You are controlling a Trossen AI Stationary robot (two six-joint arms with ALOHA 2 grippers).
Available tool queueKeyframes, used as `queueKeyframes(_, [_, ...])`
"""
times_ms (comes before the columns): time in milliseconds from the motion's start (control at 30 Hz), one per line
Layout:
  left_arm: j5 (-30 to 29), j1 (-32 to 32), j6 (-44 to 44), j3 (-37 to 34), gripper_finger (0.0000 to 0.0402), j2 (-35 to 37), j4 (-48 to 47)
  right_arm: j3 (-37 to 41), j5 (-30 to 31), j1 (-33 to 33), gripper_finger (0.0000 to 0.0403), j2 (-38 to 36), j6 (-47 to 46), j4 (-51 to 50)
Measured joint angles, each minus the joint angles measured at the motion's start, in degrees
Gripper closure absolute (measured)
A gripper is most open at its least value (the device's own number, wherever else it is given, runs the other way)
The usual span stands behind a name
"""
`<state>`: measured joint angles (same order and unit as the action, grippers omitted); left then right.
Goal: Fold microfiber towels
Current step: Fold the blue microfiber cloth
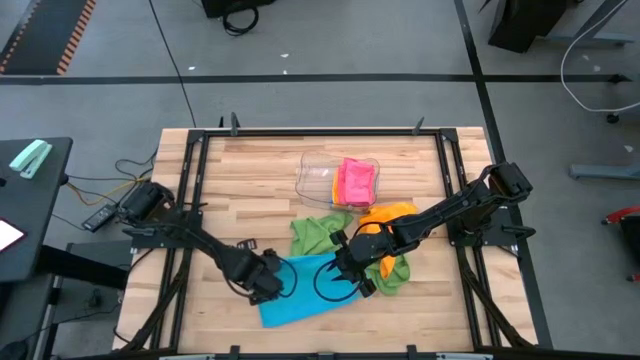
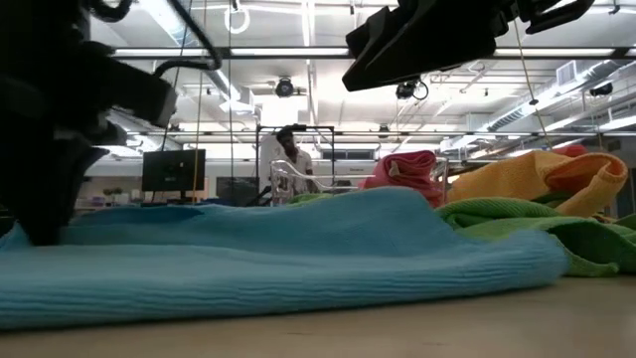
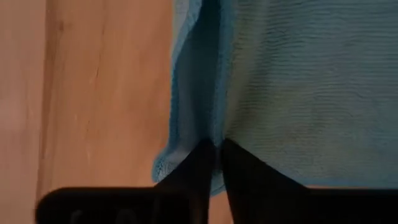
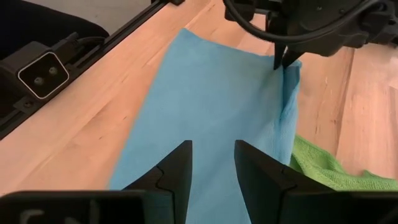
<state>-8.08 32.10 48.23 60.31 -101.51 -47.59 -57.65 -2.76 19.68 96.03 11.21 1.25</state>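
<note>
The wooden worktop (image 1: 250, 170) sits inside a black frame on a grey workshop floor; the low view shows a long lit hall behind it, with a person standing far off at centre.

Task items: a blue microfiber towel (image 1: 300, 295) lies flat in the lower centre of the high view. A green towel (image 1: 315, 235) is crumpled just above it, and an orange towel (image 1: 390, 215) is heaped to the green one's right under the right arm. A pink towel (image 1: 357, 180) rests in a clear plastic tray (image 1: 315, 175) at upper centre.

Left pincer (image 1: 268, 285): at the blue towel's left edge. The left wrist view shows its fingers (image 3: 239, 174) clenched on a pinch of the blue cloth, with a ridge of fabric gathered at the grip.

Right pincer (image 1: 350, 282): over the blue towel's right portion. The right wrist view shows its fingers (image 4: 177, 168) parted above the flat cloth, grasping nothing.

Assessment: the step in hand appears to be the first fold of the blue towel, with one edge secured and the other not yet taken. The next move likely calls for the left pincer to move to the near part of the blue towel while the right pincer stays where it is. The green towel touching the blue one could drag along.
</note>
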Motion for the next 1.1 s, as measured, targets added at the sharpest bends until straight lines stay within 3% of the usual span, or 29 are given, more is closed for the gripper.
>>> queueKeyframes(300, [-0.2, 0.2, -0.3, 4.0, 0.0227, 0.0, -5.6, 0.0, -0.1, 0.0, 0.0274, 0.0, -0.3, 0.3])
queueKeyframes(467, [-0.9, -0.3, -1.3, 8.0, 0.0191, 0.0, -9.9, 0.0, -0.1, 0.0, 0.0274, 0.0, -0.6, 0.4])
queueKeyframes(733, [-8.2, 1.9, -12.9, 6.5, 0.0207, -1.5, 18.9, 0.0, -0.1, 0.0, 0.0274, 0.0, -0.6, 0.4])
queueKeyframes(867, [-8.7, 2.2, -12.6, 6.4, 0.0225, -5.9, 21.3, 0.0, -0.1, 0.0, 0.0274, 0.0, -0.8, 0.1])
queueKeyframes(1100, [0.0, 4.0, -8.0, 6.8, 0.0242, -10.5, 22.1, 0.0, -0.1, 0.0, 0.0274, 0.0, -1.1, 0.0])
